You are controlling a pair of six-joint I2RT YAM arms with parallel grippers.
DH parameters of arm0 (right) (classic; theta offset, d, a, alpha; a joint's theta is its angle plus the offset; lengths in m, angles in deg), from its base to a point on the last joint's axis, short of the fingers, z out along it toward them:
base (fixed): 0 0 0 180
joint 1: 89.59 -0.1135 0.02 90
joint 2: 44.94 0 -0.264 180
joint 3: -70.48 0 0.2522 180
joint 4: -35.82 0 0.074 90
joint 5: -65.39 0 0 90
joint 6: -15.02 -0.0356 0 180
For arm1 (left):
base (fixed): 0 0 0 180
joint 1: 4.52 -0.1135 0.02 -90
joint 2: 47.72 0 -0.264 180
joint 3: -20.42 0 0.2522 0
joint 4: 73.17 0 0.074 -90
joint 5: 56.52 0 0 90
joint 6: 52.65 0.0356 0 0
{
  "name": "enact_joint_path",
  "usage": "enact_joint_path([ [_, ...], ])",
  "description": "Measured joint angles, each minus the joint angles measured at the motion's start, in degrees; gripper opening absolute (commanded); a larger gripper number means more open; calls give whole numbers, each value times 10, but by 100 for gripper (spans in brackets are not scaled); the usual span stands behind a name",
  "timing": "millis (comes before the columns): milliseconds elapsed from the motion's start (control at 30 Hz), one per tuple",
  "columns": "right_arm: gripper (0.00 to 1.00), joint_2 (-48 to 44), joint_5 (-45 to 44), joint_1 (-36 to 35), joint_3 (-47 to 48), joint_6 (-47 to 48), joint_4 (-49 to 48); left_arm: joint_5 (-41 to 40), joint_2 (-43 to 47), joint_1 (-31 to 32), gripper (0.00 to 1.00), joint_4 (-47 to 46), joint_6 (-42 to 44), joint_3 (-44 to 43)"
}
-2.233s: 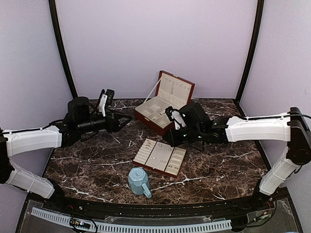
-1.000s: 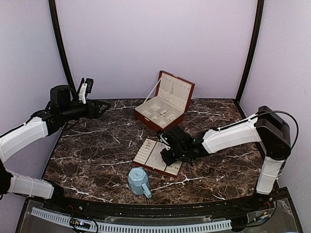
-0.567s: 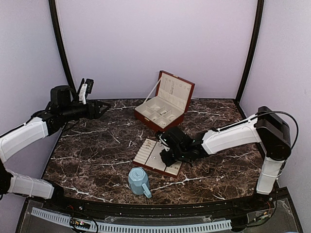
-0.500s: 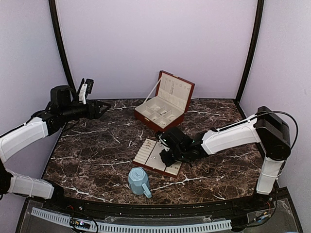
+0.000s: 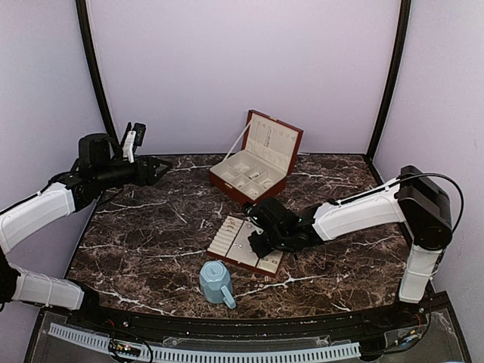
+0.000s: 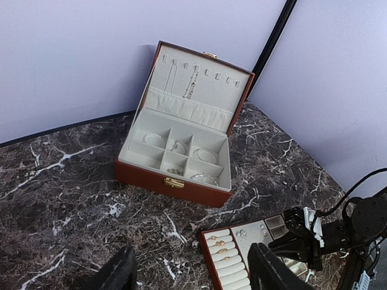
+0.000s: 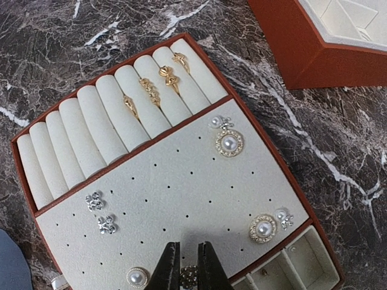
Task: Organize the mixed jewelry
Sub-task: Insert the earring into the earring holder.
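My right gripper (image 7: 188,244) hovers low over the flat brown tray (image 7: 181,181), near its stud pad's front edge, shut on a tiny sparkly silvery stud (image 7: 188,277). On the pad lie pearl studs (image 7: 229,143) and small silvery flower studs (image 7: 100,212); gold rings (image 7: 151,90) sit in the ring rolls. In the top view the right gripper (image 5: 257,243) is over the tray (image 5: 223,240). My left gripper (image 6: 193,266) is open and empty, raised at the far left (image 5: 155,168). The open jewelry box (image 6: 181,181) holds thin silvery hoops (image 6: 205,155).
A light-blue faceted mug (image 5: 218,282) stands just in front of the tray, near the table's front edge. The box's raised lid (image 5: 274,142) leans toward the back wall. Small compartments (image 7: 302,260) line the tray's right end.
The right gripper came nearly straight down from above the tray and has since barely shifted. The left arm swung back to the far left and has held still.
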Motion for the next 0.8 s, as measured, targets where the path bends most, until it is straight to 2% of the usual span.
enact_joint_path([
  [800,8,15,-39,-21,11,11,7,0,0,0,66,0,0,4],
])
